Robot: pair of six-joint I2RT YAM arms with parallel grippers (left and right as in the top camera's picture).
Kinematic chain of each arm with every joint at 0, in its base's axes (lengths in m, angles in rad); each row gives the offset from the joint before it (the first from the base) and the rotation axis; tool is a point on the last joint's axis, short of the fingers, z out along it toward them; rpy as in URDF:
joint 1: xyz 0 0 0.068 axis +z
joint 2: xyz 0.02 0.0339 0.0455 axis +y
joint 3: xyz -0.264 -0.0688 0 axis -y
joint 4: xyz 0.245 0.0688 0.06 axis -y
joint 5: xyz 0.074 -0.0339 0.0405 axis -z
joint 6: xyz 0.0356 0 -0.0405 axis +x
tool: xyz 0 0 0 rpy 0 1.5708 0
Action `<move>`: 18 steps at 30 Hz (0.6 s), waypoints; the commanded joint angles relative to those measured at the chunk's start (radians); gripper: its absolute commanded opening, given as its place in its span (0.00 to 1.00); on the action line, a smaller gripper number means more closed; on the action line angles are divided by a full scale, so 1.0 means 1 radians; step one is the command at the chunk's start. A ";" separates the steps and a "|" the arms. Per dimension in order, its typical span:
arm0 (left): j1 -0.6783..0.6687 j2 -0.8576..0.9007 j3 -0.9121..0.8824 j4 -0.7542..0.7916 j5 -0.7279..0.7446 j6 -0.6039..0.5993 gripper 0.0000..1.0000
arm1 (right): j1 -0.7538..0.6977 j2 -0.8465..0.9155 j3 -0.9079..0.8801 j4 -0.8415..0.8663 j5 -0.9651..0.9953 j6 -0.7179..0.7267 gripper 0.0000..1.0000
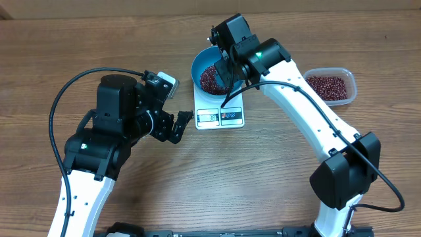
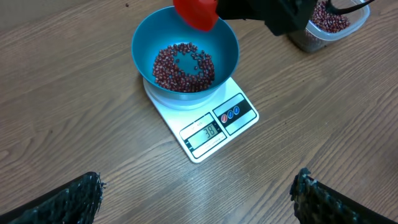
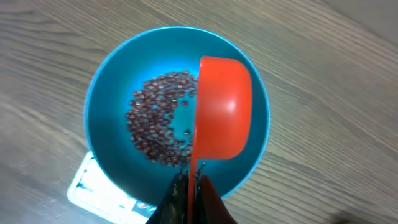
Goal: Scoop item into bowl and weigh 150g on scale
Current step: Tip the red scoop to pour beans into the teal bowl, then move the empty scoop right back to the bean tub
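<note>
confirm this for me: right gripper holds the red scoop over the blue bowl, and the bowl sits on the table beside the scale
Not beside: the left wrist view shows the blue bowl sitting on the scale. The right gripper does hold the red scoop over it.

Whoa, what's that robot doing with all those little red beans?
The robot is weighing out small dark red-brown beans. Its right gripper is shut on the handle of an orange-red plastic scoop, held over the round bright blue bowl, which sits on the flat white kitchen scale. A ring of beans lies in the bowl, and the display seems to read 38. More beans wait in a clear plastic tub. The left gripper is open beside the scale, holding nothing.
</note>
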 commanded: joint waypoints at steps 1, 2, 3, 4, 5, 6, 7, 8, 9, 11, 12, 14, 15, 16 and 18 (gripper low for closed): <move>-0.006 -0.006 0.018 0.000 -0.003 -0.018 1.00 | -0.080 -0.115 0.038 0.000 -0.143 0.004 0.04; -0.006 -0.006 0.018 0.000 -0.004 -0.018 1.00 | -0.099 -0.127 0.038 -0.005 -0.171 0.007 0.04; -0.006 -0.006 0.018 0.000 -0.003 -0.018 1.00 | -0.134 -0.146 0.038 -0.016 -0.219 0.007 0.04; -0.006 -0.006 0.018 0.000 -0.004 -0.018 1.00 | -0.167 -0.164 0.038 -0.029 -0.257 0.008 0.04; -0.006 -0.006 0.018 0.000 -0.004 -0.018 1.00 | -0.211 -0.185 0.038 -0.045 -0.303 0.009 0.04; -0.006 -0.006 0.018 0.000 -0.003 -0.018 0.99 | -0.246 -0.200 0.038 -0.059 -0.335 0.011 0.04; -0.006 -0.006 0.018 0.000 -0.003 -0.018 1.00 | -0.310 -0.223 0.038 -0.085 -0.378 0.010 0.04; -0.006 -0.006 0.018 0.000 -0.003 -0.018 1.00 | -0.351 -0.237 0.038 -0.102 -0.390 0.010 0.04; -0.006 -0.006 0.018 0.000 -0.004 -0.018 1.00 | -0.394 -0.249 0.038 -0.118 -0.393 0.010 0.04; -0.006 -0.006 0.018 0.000 -0.004 -0.018 1.00 | -0.529 -0.281 0.038 -0.163 -0.393 0.010 0.04; -0.006 -0.006 0.018 0.000 -0.003 -0.018 1.00 | -0.575 -0.286 0.038 -0.180 -0.393 0.003 0.04; -0.006 -0.006 0.018 0.000 -0.003 -0.018 1.00 | -0.650 -0.287 0.038 -0.215 -0.393 -0.011 0.04; -0.006 -0.006 0.018 0.000 -0.003 -0.018 1.00 | -0.692 -0.285 0.036 -0.240 -0.393 -0.030 0.04; -0.006 -0.006 0.018 0.000 -0.003 -0.018 1.00 | -0.721 -0.281 0.035 -0.259 -0.393 -0.048 0.04; -0.006 -0.006 0.018 0.000 -0.004 -0.018 1.00 | -0.772 -0.268 0.035 -0.299 -0.393 -0.081 0.04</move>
